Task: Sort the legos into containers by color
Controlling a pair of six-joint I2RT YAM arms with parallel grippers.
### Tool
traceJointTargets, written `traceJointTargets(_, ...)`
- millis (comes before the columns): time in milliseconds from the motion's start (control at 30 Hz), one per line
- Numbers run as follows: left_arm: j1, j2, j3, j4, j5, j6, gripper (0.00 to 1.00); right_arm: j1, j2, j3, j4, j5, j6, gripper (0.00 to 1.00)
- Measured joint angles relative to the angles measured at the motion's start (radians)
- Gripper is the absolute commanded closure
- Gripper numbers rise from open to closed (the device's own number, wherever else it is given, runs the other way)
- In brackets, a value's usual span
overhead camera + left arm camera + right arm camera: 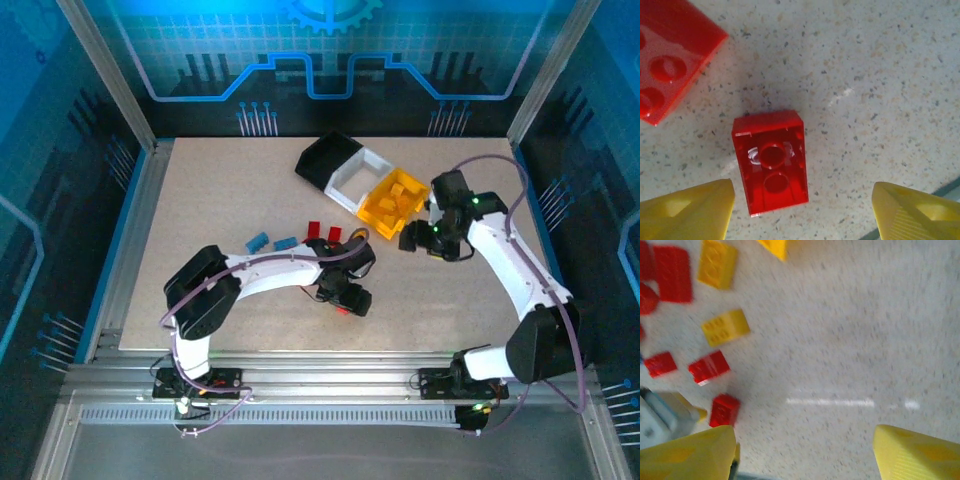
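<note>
The black [325, 158], white [360, 180] and yellow [393, 203] bins lie joined in a row at the back centre; the yellow bin holds yellow bricks. My left gripper [345, 295] hovers low over the table and is open [805, 215]. A red brick [771, 162] lies hollow side up between its yellow fingers [687, 210], closer to the left one. Another red brick [670, 55] lies beyond it. My right gripper [420, 238] is open [805, 455] beside the yellow bin, above bare table. Red bricks [709, 367] and yellow bricks [726, 327] lie to its left, blurred.
Two blue bricks [258, 241] lie left of the left gripper. Two red bricks [314, 229] lie just behind the left arm. A metal frame [140, 200] borders the table, and both arms' cables loop above it.
</note>
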Motion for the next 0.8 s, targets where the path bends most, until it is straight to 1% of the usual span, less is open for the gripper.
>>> traceJointTargets(133,0.0,0.032,0.011,0.0,-0.013,0.008,0.34,0.0,-0.042,-0.062,0.009,-0.019,0.021,0.27)
traceJointTargets(167,0.0,0.038,0.011,-0.003,-0.018,0.007,0.36,-0.001,-0.049,-0.067,0.015,-0.025,0.026,0.27)
traceJointTargets(333,0.0,0.072,0.013,-0.008,-0.05,0.005,0.51,-0.004,-0.069,-0.072,0.047,-0.059,0.045,0.27)
traceJointTargets(433,0.0,0.076,0.025,-0.019,-0.062,0.002,0.65,-0.004,-0.073,-0.072,0.062,-0.069,0.051,0.27)
traceJointTargets(467,0.0,0.076,0.026,-0.019,-0.062,0.002,0.67,-0.004,-0.073,-0.074,0.069,-0.071,0.052,0.27)
traceJointTargets(700,0.0,0.067,0.024,-0.034,-0.065,-0.005,0.7,-0.01,-0.068,-0.088,0.092,-0.091,0.055,0.27)
traceJointTargets(800,0.013,0.028,0.01,-0.055,-0.052,-0.029,0.7,-0.029,-0.066,-0.105,0.102,-0.098,0.054,0.27)
